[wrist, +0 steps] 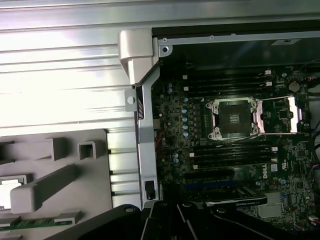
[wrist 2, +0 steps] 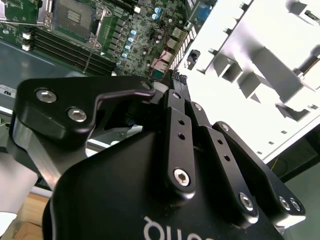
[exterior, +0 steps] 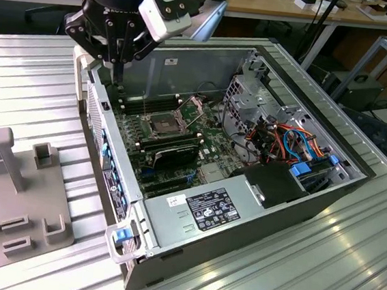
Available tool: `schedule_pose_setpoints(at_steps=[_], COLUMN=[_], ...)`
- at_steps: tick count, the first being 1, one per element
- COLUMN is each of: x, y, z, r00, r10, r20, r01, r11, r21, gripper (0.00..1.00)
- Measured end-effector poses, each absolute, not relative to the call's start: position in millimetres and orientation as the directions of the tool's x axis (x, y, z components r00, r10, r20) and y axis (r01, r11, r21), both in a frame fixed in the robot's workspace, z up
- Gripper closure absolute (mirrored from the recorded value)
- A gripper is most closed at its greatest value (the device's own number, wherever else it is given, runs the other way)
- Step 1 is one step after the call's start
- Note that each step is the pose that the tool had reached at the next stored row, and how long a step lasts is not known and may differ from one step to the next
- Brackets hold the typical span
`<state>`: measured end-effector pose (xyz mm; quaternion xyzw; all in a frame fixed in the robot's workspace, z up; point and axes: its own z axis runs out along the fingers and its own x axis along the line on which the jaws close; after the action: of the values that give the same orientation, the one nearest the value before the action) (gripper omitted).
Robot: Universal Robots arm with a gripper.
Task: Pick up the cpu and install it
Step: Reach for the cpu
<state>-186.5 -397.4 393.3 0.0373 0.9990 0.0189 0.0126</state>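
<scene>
Arm — you have it reaching down from above, hand (exterior: pixel 118 69) pointing down over the far corner of the open computer case (exterior: pixel 208 64) at the exterior view's left, fingers drawn together.
Cpu (wrist: pixel 9 187) — seated in the grey holder (wrist: pixel 65 170) on the table (exterior: pixel 34 88), beside the case.

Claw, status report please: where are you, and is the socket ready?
Claw above the computer case's edge. Socket open, empty. Nothing lying over it.
</scene>
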Motion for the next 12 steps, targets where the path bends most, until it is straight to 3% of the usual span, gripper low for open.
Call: schedule_pose_setpoints(at_steps=[12], x=[-201.1], y=[-397.4], z=[393.3], r00=[-0.997], r10=[0.075], r20=[-0.024], r01=[0.074], r11=[0.997], r21=[0.039], gripper=[0.89])
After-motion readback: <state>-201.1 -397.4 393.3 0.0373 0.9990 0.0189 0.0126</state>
